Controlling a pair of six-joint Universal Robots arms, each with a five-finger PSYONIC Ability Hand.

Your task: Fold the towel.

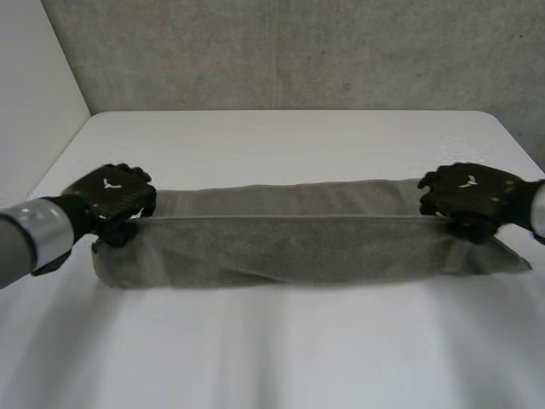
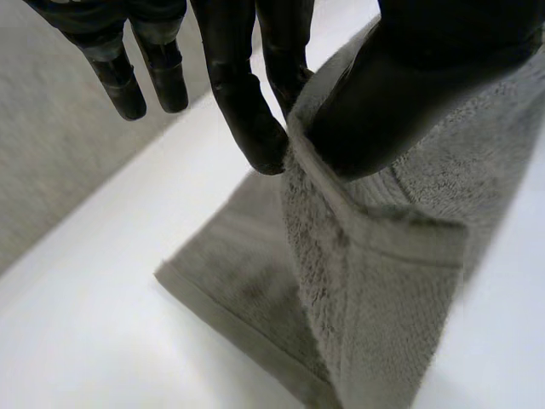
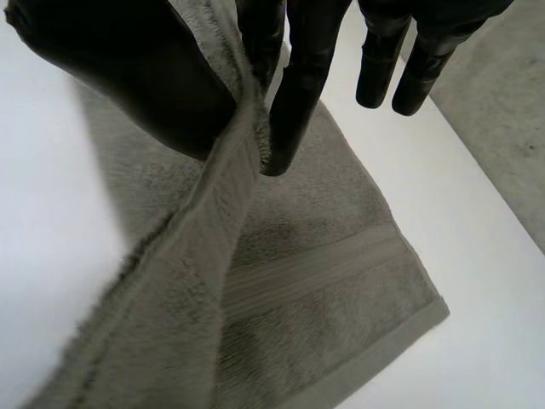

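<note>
A bare lab-like room — white table (image 1: 281, 141), rough grey wall (image 1: 298, 51).

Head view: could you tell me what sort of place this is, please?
Likely a robot lab bench: a plain white table against a grey wall, and a grey towel pinched by the left hand and right hand.

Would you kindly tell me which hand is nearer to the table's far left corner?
Left. The left hand pinches the towel end nearest that table corner; the right hand pinches the opposite end.
</note>
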